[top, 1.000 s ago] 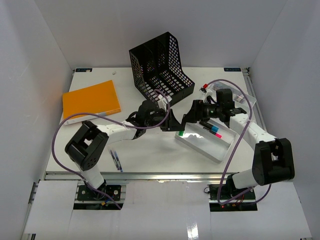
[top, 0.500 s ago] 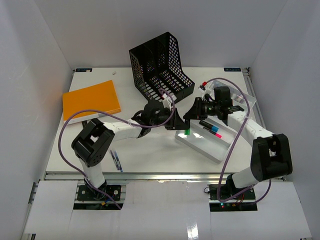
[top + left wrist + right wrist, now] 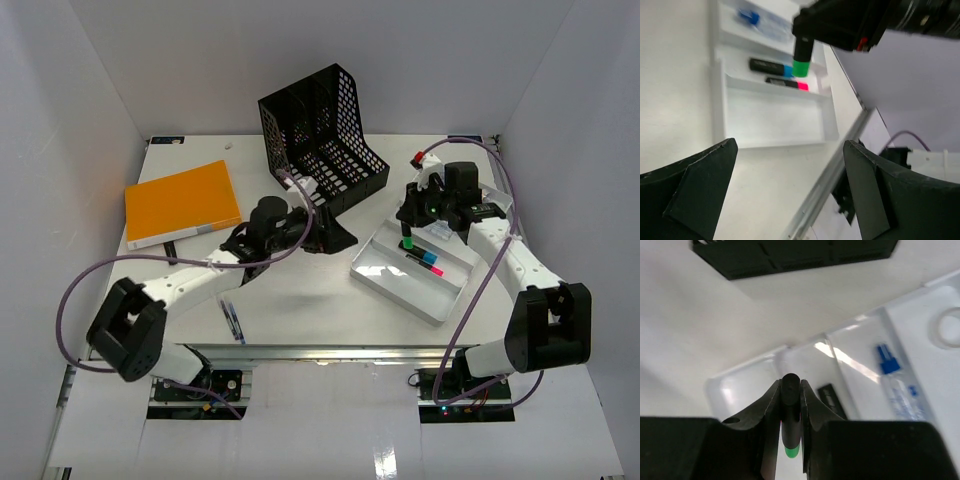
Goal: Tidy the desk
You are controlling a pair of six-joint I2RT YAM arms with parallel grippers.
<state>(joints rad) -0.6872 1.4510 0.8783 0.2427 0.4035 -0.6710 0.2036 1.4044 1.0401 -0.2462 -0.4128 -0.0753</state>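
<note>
On the white desk (image 3: 300, 300) lies a white compartmented tray (image 3: 385, 283). My right gripper (image 3: 407, 222) hangs over its far part, shut on a black marker with a green cap (image 3: 407, 241) that points down. The right wrist view shows that marker (image 3: 790, 412) pinched upright between the jaws of the right gripper (image 3: 789, 390), above the tray (image 3: 740, 385). My left gripper (image 3: 338, 238) stands open and empty to the tray's left. In the left wrist view the left gripper (image 3: 790, 185) gapes wide, with the green-capped marker (image 3: 801, 57) and tray (image 3: 770, 120) beyond it.
A blue-capped marker (image 3: 424, 257) and a pink-capped one (image 3: 430, 268) lie in the tray. A black mesh file organizer (image 3: 320, 135) leans at the back. An orange notebook (image 3: 182, 203) lies back left. A pen (image 3: 232, 322) rests near the front rail (image 3: 330, 350).
</note>
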